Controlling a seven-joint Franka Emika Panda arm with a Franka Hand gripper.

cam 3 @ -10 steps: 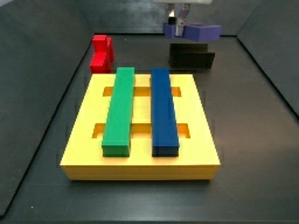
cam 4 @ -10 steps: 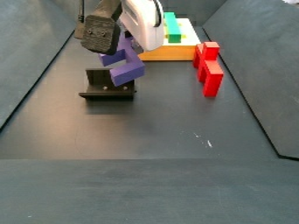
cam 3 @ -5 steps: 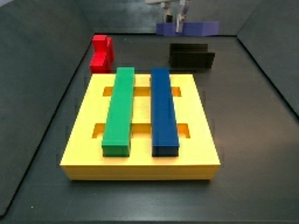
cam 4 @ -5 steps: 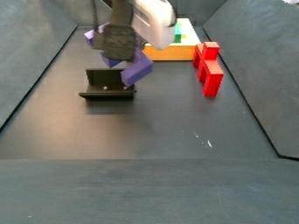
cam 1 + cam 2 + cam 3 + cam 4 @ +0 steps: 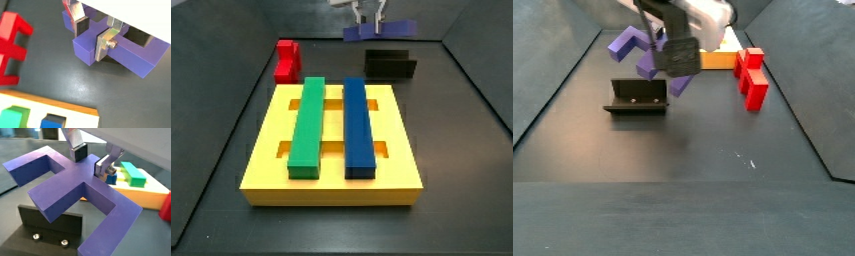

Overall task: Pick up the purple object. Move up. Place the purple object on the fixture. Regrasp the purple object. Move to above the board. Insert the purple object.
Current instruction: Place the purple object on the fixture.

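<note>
- Purple object (image 5: 80,188) is clamped at its central stub between the end effector's (image 5: 93,162) fingers (image 5: 101,42), jaws closed onto it; it hangs in the air, clear of everything.
- Change vs a second ago: the piece has turned with the end effector. It was already held above the bracket before; now it is still above it and apart, arms splayed in a side view (image 5: 640,52).
- Judgement: pick-up looks done and the turn above the fixture is under way. Next is the lowering onto the fixture, then release.
- Fixture sits below the end effector, empty. Red block (image 5: 751,77) lies off to one side of it, untouched.
- Board is well apart from the end effector, green bar (image 5: 307,124) and blue bar (image 5: 358,124) seated on it.
- Surface (image 5: 714,150) is dark and matte, walled in by dark panels; nothing else loose on it.
</note>
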